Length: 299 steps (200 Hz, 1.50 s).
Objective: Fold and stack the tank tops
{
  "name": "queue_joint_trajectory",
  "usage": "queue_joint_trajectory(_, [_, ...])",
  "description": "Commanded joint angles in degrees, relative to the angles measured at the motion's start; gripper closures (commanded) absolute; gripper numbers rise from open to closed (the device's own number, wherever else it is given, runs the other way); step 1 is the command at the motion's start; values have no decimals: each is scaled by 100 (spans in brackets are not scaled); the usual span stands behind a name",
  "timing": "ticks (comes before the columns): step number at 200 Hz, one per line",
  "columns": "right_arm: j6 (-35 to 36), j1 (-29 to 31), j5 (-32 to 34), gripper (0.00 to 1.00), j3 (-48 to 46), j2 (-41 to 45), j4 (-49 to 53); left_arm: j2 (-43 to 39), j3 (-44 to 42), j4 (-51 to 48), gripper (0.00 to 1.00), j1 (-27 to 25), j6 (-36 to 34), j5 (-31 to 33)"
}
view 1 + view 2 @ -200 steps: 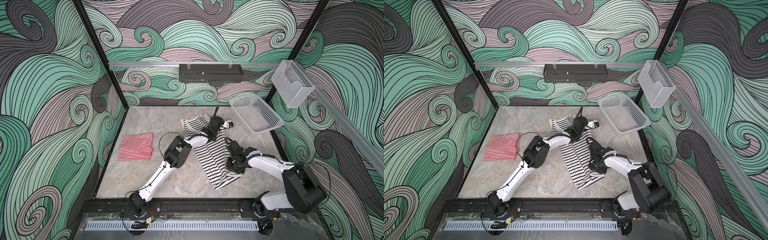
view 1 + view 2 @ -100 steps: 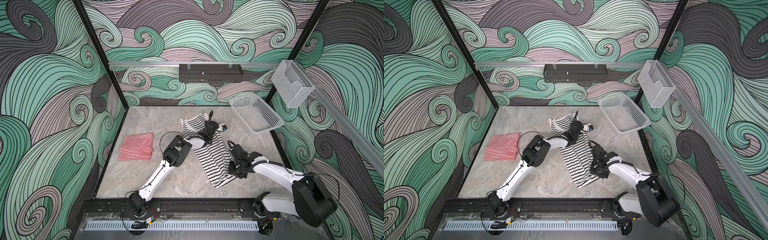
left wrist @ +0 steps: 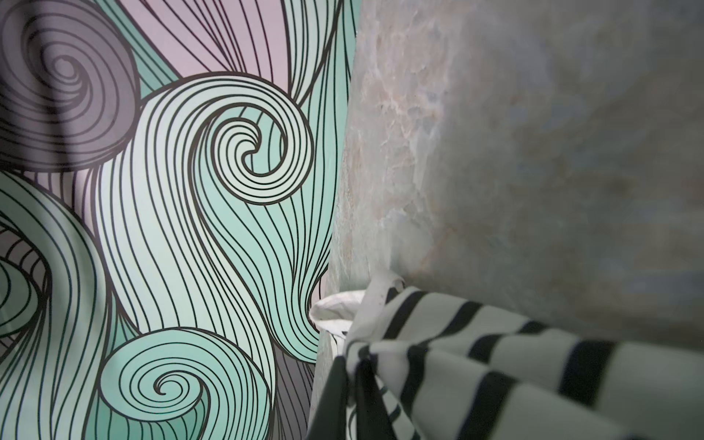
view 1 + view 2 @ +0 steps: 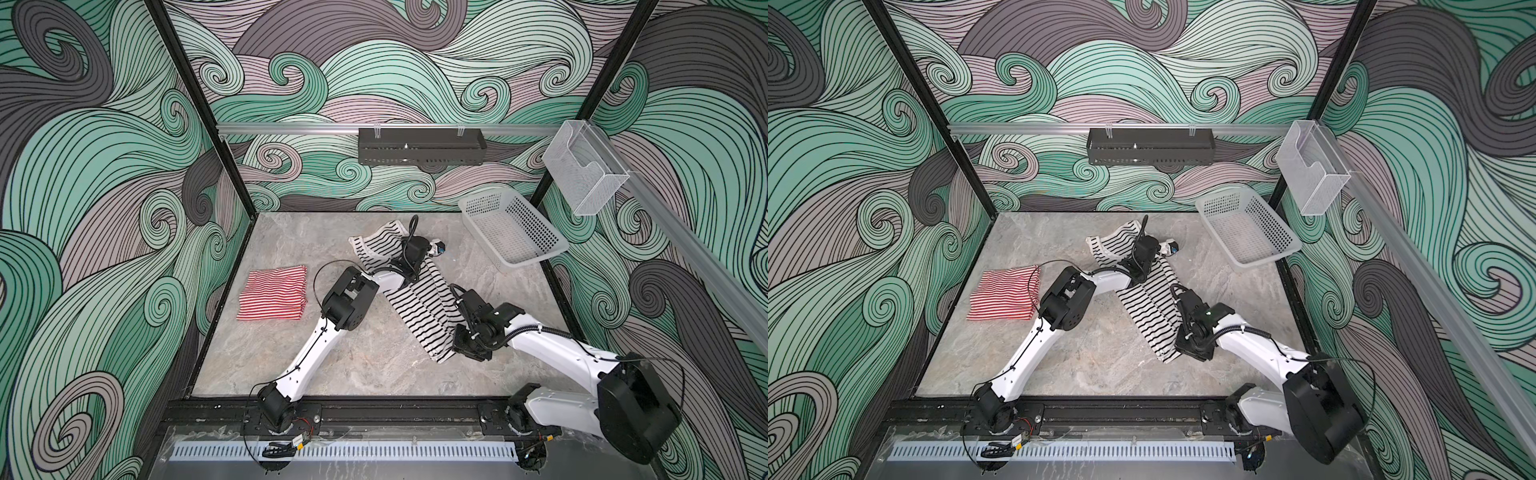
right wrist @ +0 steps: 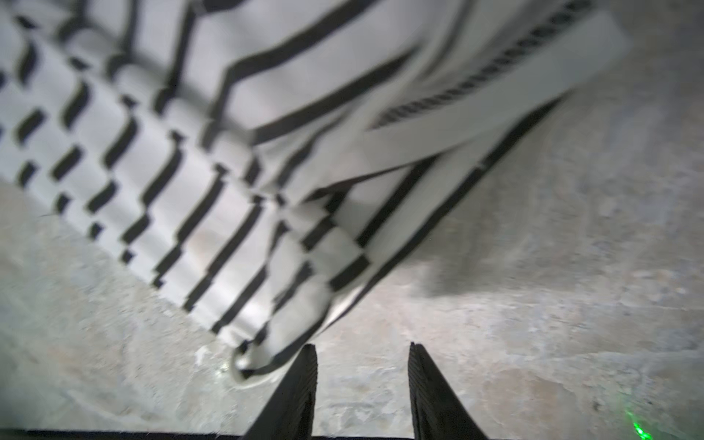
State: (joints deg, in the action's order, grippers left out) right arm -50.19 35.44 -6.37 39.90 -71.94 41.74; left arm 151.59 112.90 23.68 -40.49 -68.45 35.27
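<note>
The red-and-white striped tank top (image 4: pixel 272 293) lies folded by the grey marbled tabletop's (image 4: pixel 353 365) left edge. The white, black-striped tank top (image 4: pixel 419 307) stretches mid-tabletop as a long narrow band. The right fingers (image 5: pixel 297 400) are spread, empty, beside its near end. The left fingers (image 3: pixel 329 411) are at its far end, grip unclear. The lengthwise fold looks done, I reckon; next, one end needs gripping and carrying over the other.

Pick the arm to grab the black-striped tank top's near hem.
Right, likely: right gripper open, empty, beside the hem corner of the black-striped tank top; left gripper is at the far strap end.
</note>
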Motion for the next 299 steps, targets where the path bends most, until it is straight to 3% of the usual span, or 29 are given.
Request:
queue_joint_trajectory(1, [-101,376,28,58,496,-116,-372,-347,-85,10,48,54,146,191])
queue_joint_trajectory(23, [-99,765,185,58,881,-267,-477,-528,-128,180,13,84,235,323])
queue_joint_trajectory(30, [-124,856,165,58,958,-365,-567,-629,-152,153,11,98,322,376])
queue_joint_trajectory(62, [-98,920,89,59,1239,-1309,-671,-1182,-379,-753,11,344,1053,420])
queue_joint_trajectory(90, [-115,908,35,60,1292,-2030,-929,-1465,-930,-1053,11,654,1244,311])
queue_joint_trajectory(127, [-99,894,85,61,1225,-2408,-972,-1821,-1638,-1766,12,859,1729,-129])
queue_joint_trajectory(201, [-98,667,215,60,238,-1438,-280,-2193,-2696,-2301,14,902,2211,1])
queue_joint_trajectory(249, [377,-245,203,60,-373,-602,243,-3009,-3808,-3392,16,800,3047,-58])
queue_joint_trajectory(299, [1004,-1159,218,59,-113,-471,637,-3855,-4886,-4094,18,467,3830,-209])
